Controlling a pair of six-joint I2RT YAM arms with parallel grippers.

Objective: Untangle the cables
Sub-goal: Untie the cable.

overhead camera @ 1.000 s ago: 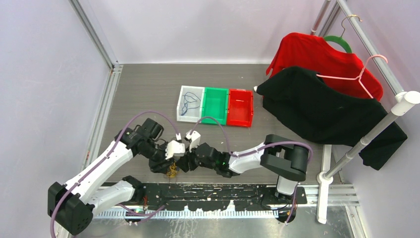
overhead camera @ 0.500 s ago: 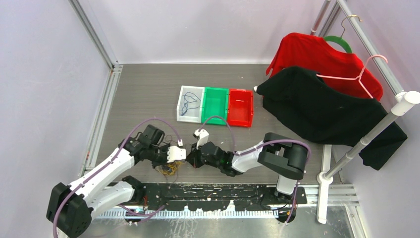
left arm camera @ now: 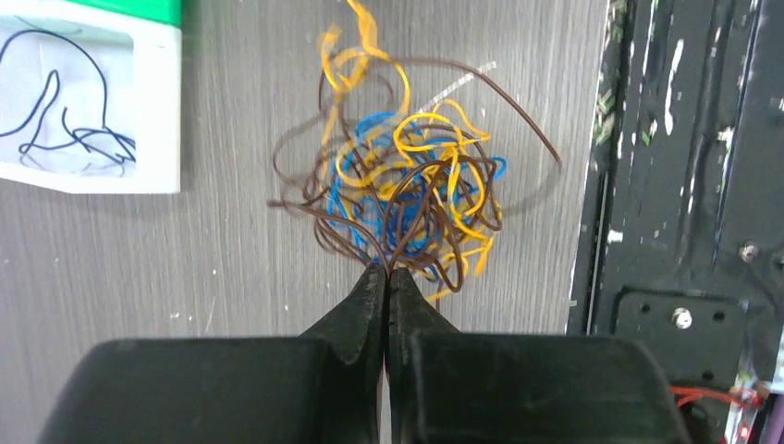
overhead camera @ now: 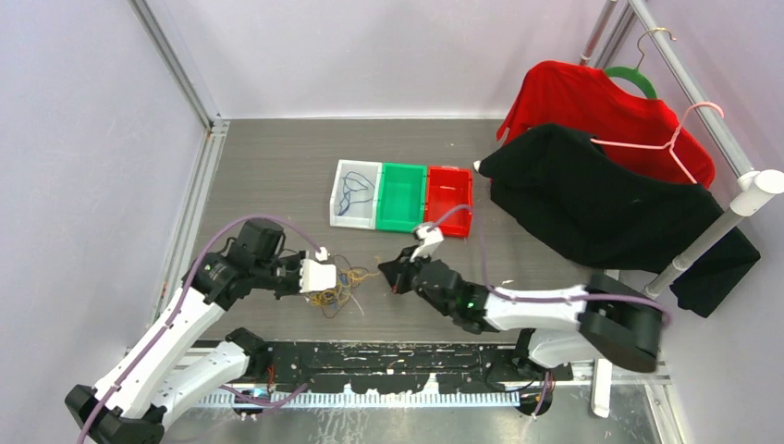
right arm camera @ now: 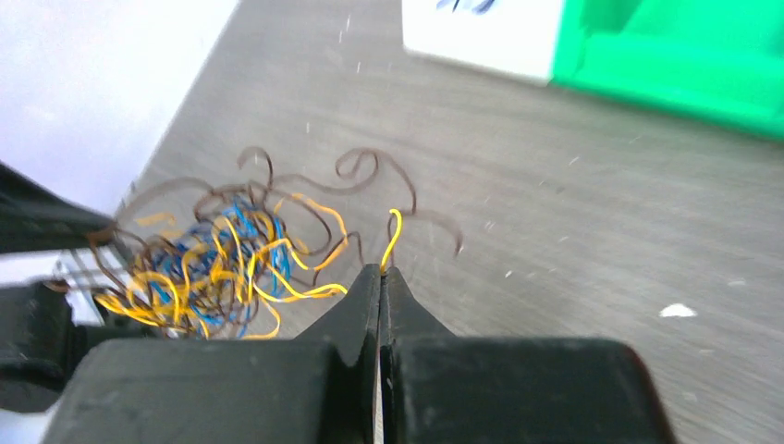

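The cables [overhead camera: 336, 289] form one loose tangle of blue, orange-yellow and brown strands between my two grippers. In the left wrist view the tangle [left arm camera: 407, 190] hangs just past my left gripper [left arm camera: 386, 270], which is shut on a pair of brown strands. The right gripper [right arm camera: 380, 270] is shut on a single yellow strand that runs back to the tangle [right arm camera: 208, 264]. From above, the left gripper [overhead camera: 338, 280] touches the tangle's left side and the right gripper [overhead camera: 384, 269] sits a little to its right.
Three bins stand in a row behind: white [overhead camera: 338, 192] holding a blue cable [overhead camera: 351, 190], green [overhead camera: 400, 227], red [overhead camera: 449, 231]. Red and black garments [overhead camera: 592, 185] hang on a rack at the right. The black base rail [overhead camera: 407, 356] runs along the near edge.
Both grippers have shut on strands and drawn apart, the left going back, the right going right and back. The tangle has come up from near the rail and spread out.
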